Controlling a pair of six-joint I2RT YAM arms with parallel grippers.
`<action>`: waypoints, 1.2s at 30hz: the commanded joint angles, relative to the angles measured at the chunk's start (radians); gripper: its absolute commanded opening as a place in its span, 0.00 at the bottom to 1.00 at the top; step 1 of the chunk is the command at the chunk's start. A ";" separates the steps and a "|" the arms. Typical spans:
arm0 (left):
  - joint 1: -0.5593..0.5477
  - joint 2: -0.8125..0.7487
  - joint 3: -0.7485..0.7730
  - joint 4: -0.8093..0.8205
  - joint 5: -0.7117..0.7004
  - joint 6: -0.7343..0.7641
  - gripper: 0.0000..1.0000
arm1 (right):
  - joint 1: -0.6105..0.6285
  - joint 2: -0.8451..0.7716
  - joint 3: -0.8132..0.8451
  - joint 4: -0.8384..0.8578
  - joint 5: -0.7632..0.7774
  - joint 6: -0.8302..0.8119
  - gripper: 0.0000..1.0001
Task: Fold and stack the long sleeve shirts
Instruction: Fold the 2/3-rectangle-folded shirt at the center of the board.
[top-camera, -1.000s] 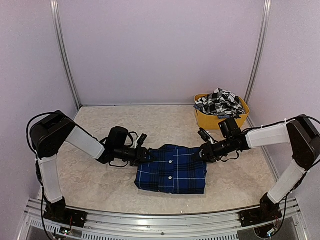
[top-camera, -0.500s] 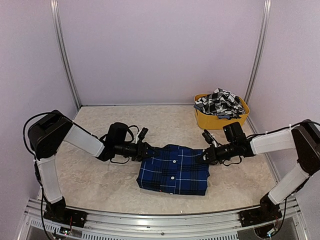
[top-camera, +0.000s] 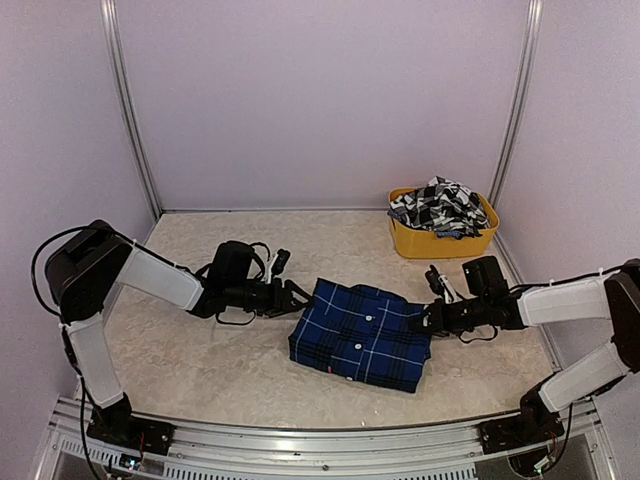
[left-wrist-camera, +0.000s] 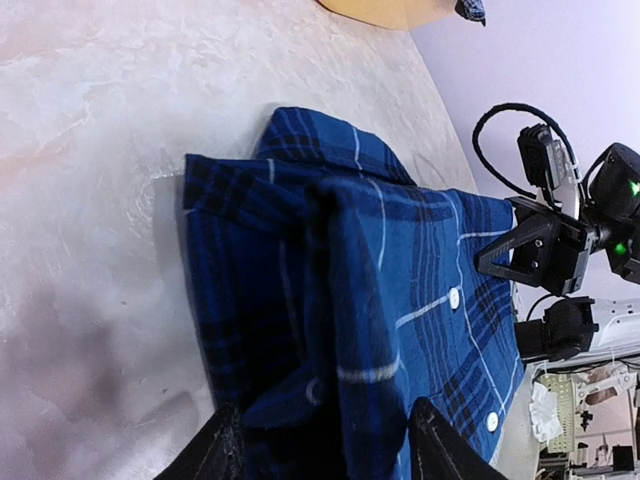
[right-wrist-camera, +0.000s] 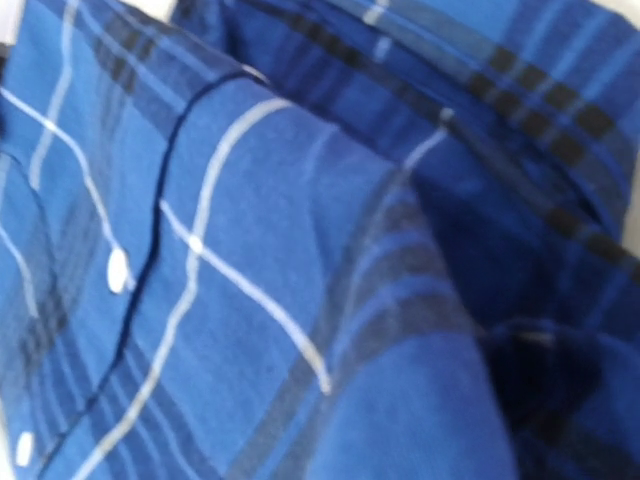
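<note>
The royal blue plaid shirt (top-camera: 362, 335) lies folded into a rectangle in the middle of the table, buttons up. My left gripper (top-camera: 293, 298) is at its left edge. In the left wrist view its fingers (left-wrist-camera: 225, 452) stand apart, with a loose bunch of the blue shirt (left-wrist-camera: 400, 280) between them. My right gripper (top-camera: 428, 317) is shut on the shirt's right edge. The right wrist view is filled with blue plaid cloth (right-wrist-camera: 250, 250), which hides the fingers. A black-and-white checked shirt (top-camera: 437, 205) lies crumpled in the tub at the back right.
The yellow tub (top-camera: 440, 243) stands at the back right, near the right wall. Marbled tabletop (top-camera: 200, 360) surrounds the blue shirt. Metal frame posts (top-camera: 130, 110) rise at the back corners.
The right gripper shut on the blue shirt's right edge and drew it to the right, turning it slightly. The left gripper's jaws widened and it shifted slightly toward the back.
</note>
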 joint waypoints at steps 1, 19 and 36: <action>-0.003 -0.038 0.009 -0.059 -0.090 0.061 0.56 | -0.011 -0.047 -0.056 0.001 0.139 0.028 0.00; -0.157 -0.184 0.037 -0.194 -0.427 0.163 0.99 | -0.008 -0.327 -0.070 -0.190 0.344 -0.007 0.55; -0.274 0.028 0.143 -0.158 -0.384 0.154 0.99 | 0.013 -0.144 0.002 -0.131 0.183 -0.063 0.55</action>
